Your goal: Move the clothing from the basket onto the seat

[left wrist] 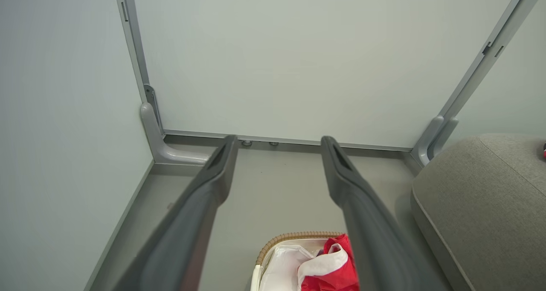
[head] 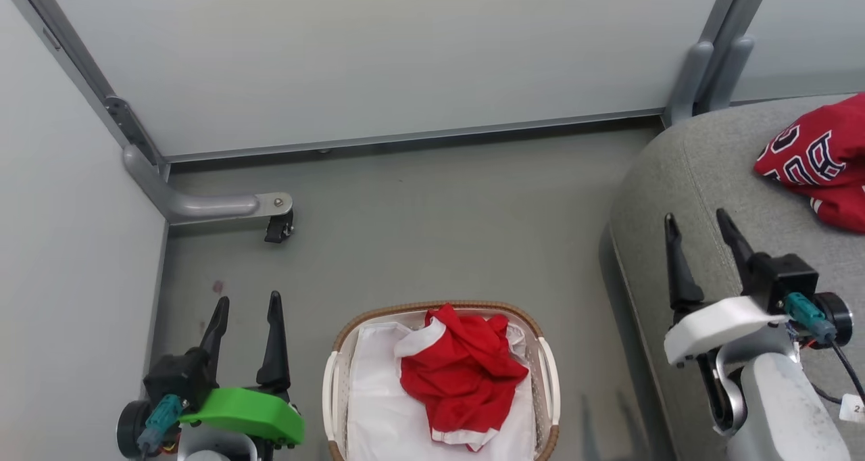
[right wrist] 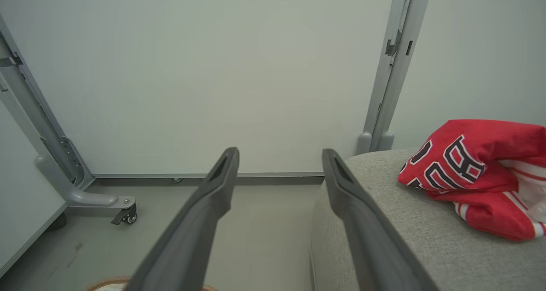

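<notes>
A plain red garment with white trim (head: pixel 461 373) lies crumpled in the white basket (head: pixel 549 370) with the brown woven rim, at the bottom centre of the head view; it also shows as the red garment (left wrist: pixel 337 269) in the left wrist view. A red jersey with black-and-white lettering (head: pixel 818 157) rests on the grey seat (head: pixel 682 177) at the right, seen again as the jersey (right wrist: pixel 477 171) on the seat (right wrist: pixel 384 210). My left gripper (head: pixel 246 303) stands open left of the basket. My right gripper (head: pixel 698 221) is open above the seat's left edge, empty.
Pale partition panels enclose the grey floor (head: pixel 432 224) behind and at the left. A metal foot with a small caster (head: pixel 278 228) juts out from the left panel. A grey post (head: pixel 716 55) stands behind the seat.
</notes>
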